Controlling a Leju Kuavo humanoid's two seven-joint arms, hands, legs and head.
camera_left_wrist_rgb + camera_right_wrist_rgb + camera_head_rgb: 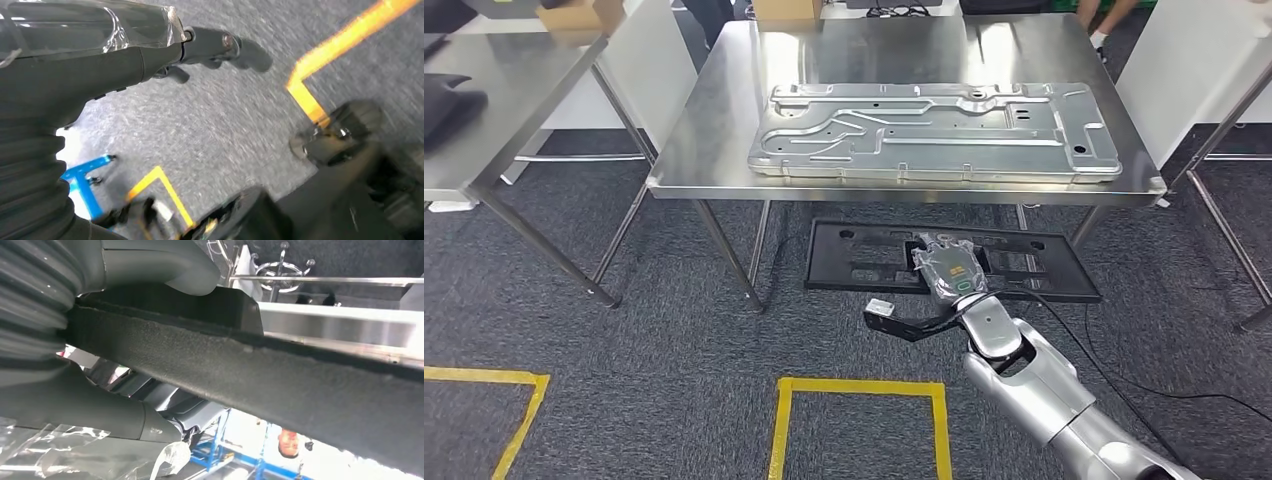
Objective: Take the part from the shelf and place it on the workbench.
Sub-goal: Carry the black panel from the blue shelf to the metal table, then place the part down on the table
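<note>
Fingers of the right hand (948, 270) are closing around the near edge of a flat black rectangular plastic panel (874, 258), holding it low in front of a stainless-steel workbench (714, 110); in the right wrist view the thumb (165, 265) is pressing on the panel's rim (280, 375). A large pressed silver metal plate (934, 130) is lying on the workbench. The left hand (220, 47) is hanging over grey carpet (220, 130) with fingers curled, gripping nothing. Yellow floor tape (859, 390) is marking squares on the carpet.
</note>
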